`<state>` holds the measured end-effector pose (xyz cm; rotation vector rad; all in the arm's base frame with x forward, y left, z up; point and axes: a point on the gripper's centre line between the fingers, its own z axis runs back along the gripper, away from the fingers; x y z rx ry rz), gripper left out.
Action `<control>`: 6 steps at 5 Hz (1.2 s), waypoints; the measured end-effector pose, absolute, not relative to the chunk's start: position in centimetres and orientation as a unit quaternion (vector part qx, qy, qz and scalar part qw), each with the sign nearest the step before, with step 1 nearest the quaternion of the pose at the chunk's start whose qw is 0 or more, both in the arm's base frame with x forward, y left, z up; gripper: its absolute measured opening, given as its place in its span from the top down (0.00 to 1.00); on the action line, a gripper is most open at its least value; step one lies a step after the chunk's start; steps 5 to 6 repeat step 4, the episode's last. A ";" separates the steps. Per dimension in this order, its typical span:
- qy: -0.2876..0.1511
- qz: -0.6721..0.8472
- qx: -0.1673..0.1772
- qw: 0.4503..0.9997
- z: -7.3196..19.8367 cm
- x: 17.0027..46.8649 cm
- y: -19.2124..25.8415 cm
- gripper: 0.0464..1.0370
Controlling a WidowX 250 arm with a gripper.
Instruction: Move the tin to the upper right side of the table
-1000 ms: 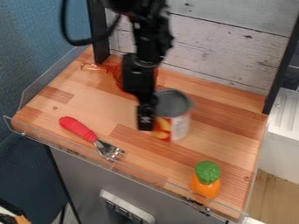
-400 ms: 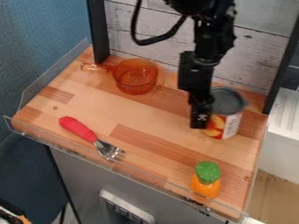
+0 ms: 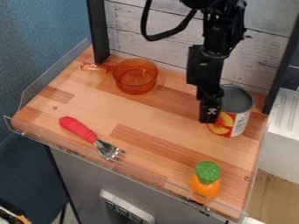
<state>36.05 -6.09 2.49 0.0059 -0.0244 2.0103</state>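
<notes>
Orange pot: a see-through pot [image 3: 135,85], upright on the wooden tabletop [image 3: 125,114], handle pointing left, its inner base visible
Tin: a tin [image 3: 236,117] with a fruit label, upright on the tabletop, right of the pot and nearer the viewer; contents under its grey top cannot be made out
Gripper: the black gripper [image 3: 209,116] hangs at the tin's left side; whether it is clenched, released or grasping the tin cannot be told
Fork: a red-handled fork [image 3: 92,138], nearer the viewer than the pot
</notes>
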 end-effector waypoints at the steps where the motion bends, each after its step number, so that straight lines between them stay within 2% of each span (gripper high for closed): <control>1: -0.023 0.837 -0.010 0.547 4.0 36.2 -5.9 0.04; 3: -0.049 0.828 -0.050 0.557 9.2 35.2 -4.7 0.04; 6: -0.051 0.827 -0.054 0.557 9.4 35.2 -4.6 0.04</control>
